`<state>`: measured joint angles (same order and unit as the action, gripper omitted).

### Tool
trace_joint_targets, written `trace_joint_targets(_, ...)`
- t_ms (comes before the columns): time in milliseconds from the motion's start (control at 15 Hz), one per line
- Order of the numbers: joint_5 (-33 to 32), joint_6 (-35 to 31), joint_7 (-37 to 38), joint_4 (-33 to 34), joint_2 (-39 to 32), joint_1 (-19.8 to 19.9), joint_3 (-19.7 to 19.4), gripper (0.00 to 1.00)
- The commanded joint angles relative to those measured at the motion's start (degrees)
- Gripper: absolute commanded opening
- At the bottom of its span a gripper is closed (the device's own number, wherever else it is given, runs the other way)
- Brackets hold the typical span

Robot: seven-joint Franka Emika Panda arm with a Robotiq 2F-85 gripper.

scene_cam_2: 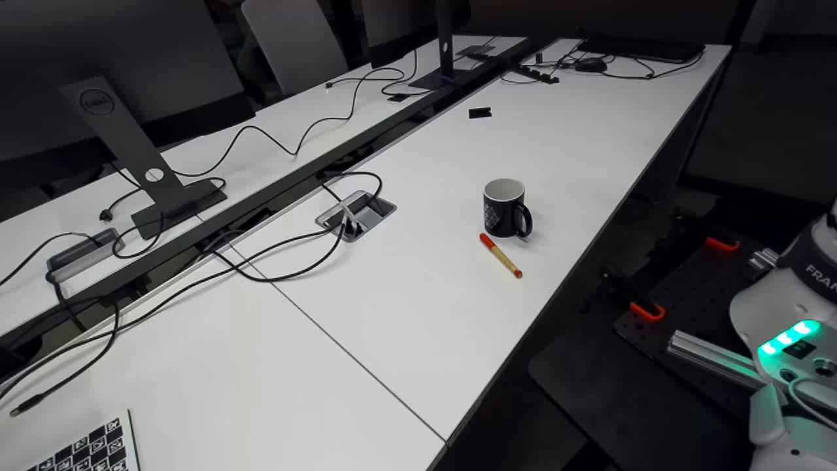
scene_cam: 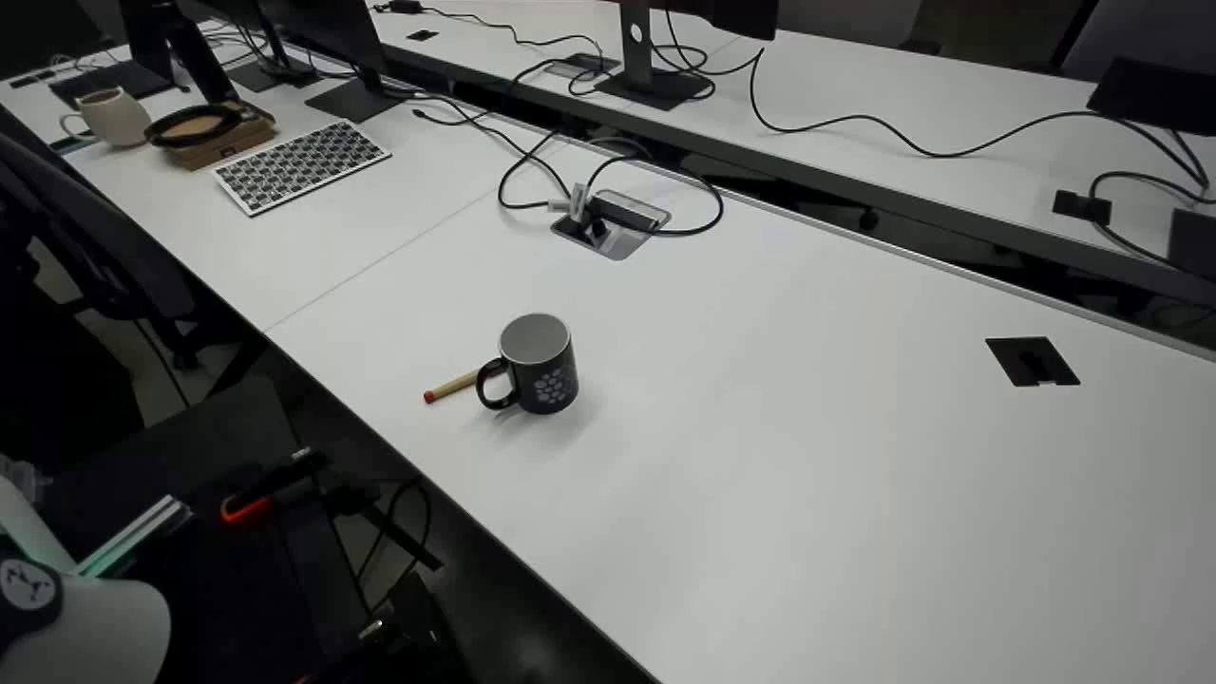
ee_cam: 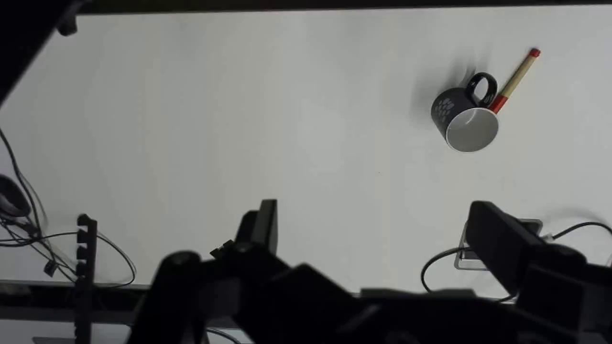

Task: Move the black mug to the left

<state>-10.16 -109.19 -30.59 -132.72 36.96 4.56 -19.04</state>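
I count one cylindrical black mug [scene_cam_2: 500, 212] on the white surface [scene_cam_2: 425, 281], one thin red-and-tan stick [scene_cam_2: 501, 256] just beside it, and one cream mug [scene_cam: 116, 116] toward ten o'clock in an exterior view. The black mug stands upright, pale inside, pale-dotted outside. In the wrist view it sits toward one o'clock from my wide-spread tool [ee_cam: 373, 210], well apart.

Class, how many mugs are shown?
2: a black cylindrical mug beside a thin red-and-tan stick, and a rounded cream mug near a brown box. More may be hidden.
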Motion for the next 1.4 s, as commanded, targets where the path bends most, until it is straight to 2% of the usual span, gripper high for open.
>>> trace_joint_targets(0, 0.25, 0.07, -0.19, 0.11, -0.11, 0.37, 0.29, 1.0)
trace_joint_targets(533, -0.11, 0.99, 0.55, -2.61, -1.26, 0.18, 1.84, 1.0)
trace_joint_targets(1067, 7.87, 7.89, -3.08, -2.67, -2.91, -3.49, 1.31, 1.0)
trace_joint_targets(1133, 5.95, 6.2, -1.49, -3.5, -2.34, -2.2, 2.23, 1.0)
trace_joint_targets(1333, 6.81, 6.63, -1.66, -3.5, -2.52, -2.58, 2.29, 1.0)
